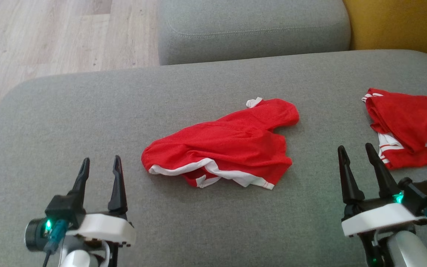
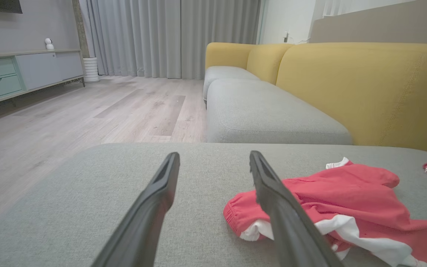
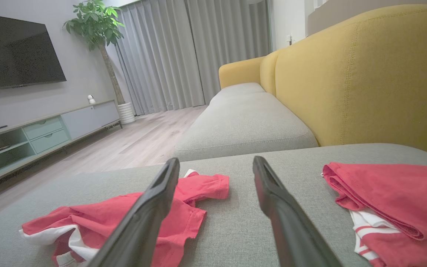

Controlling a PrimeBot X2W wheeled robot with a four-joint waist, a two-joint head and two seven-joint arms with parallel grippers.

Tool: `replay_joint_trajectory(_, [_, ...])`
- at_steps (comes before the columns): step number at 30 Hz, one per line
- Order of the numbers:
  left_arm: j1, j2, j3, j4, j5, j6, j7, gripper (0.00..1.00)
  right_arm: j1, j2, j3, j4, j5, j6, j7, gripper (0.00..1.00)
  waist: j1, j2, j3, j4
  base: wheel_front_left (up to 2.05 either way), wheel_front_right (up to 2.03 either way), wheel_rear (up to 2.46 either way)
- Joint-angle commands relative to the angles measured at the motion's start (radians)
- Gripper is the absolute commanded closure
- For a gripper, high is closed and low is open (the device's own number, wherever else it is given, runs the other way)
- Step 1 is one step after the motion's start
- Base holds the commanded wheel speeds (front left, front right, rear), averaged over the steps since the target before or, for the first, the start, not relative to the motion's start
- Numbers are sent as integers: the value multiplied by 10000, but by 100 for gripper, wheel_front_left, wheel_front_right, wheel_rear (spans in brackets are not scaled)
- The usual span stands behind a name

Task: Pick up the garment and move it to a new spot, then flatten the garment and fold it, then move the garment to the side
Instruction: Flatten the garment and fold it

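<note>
A crumpled red garment (image 1: 224,142) with white trim lies in a heap near the middle of the grey cushion (image 1: 87,111). It also lies right of my fingers in the left wrist view (image 2: 347,196) and lower left in the right wrist view (image 3: 124,218). My left gripper (image 1: 100,167) hovers open at the lower left, well clear of the garment, nothing between its fingers. Over the cushion's right side my right gripper (image 1: 357,152) stands open and empty, between the crumpled garment and a folded one.
A second red garment (image 1: 410,128), folded, with white stripes, rests at the cushion's right edge. Another grey seat cushion (image 1: 250,29) and a yellow backrest (image 1: 399,22) lie beyond. Wooden floor (image 1: 50,33) runs along the far left, with a TV cabinet (image 3: 43,133) past it.
</note>
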Motion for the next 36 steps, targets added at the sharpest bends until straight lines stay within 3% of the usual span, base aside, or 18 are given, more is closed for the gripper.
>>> replay_joint_trajectory(1, [-282, 15, 507, -273, 138, -64, -122, 0, -169, -204, 134, -351, 31, 67, -93, 0, 0, 0, 1, -4, 0, 0, 0])
replay_joint_trajectory(8, [-281, -250, 891, -106, 444, -427, -123, 0, -182, -270, 652, -37, 293, 67, 431, 0, 0, 0, 38, 61, 0, 0, 0])
replay_joint_trajectory(16, [-422, -679, 1127, 111, 787, -797, -123, 0, -989, -695, 2437, 1154, 1799, 67, 3523, 0, 0, 0, 203, 677, 0, 0, 0])
replay_joint_trajectory(20, [-444, -832, 1241, 197, 921, -949, -123, 0, -1363, -572, 2437, 1949, 2214, 67, 4628, 0, 0, 0, 277, 1098, 0, 0, 0])
replay_joint_trajectory(27, [-597, -1052, 1446, 292, 1149, -1190, -123, 0, -1984, -292, 2268, 3112, 2351, 67, 5030, 2, 0, 0, 670, 1775, 0, 0, 0])
replay_joint_trajectory(29, [-639, -1101, 1478, 304, 1200, -1239, -124, 0, -2103, -249, 2266, 3365, 2399, 67, 4945, 11, 0, 0, 763, 1871, 0, 0, 0])
replay_joint_trajectory(30, [-660, -1125, 1496, 309, 1227, -1255, -124, 0, -2168, -230, 2264, 3498, 2415, 67, 4901, 20, 0, 0, 810, 1908, 0, 0, 0])
replay_joint_trajectory(32, [-700, -1170, 1530, 315, 1275, -1283, -124, 0, -2303, -202, 2285, 3748, 2442, 67, 4811, 54, 0, 0, 900, 1959, 0, 0, 0])
replay_joint_trajectory(34, [-727, -1205, 1578, 329, 1312, -1313, -124, 0, -2422, -186, 2355, 3924, 2482, 67, 4700, 100, 0, 0, 948, 1981, 0, 0, 0])
replay_joint_trajectory(36, [-738, -1234, 1638, 342, 1347, -1335, -124, 0, -2511, -178, 2460, 3960, 2594, 67, 4537, 100, 0, 0, 958, 1964, 0, 0, 0])
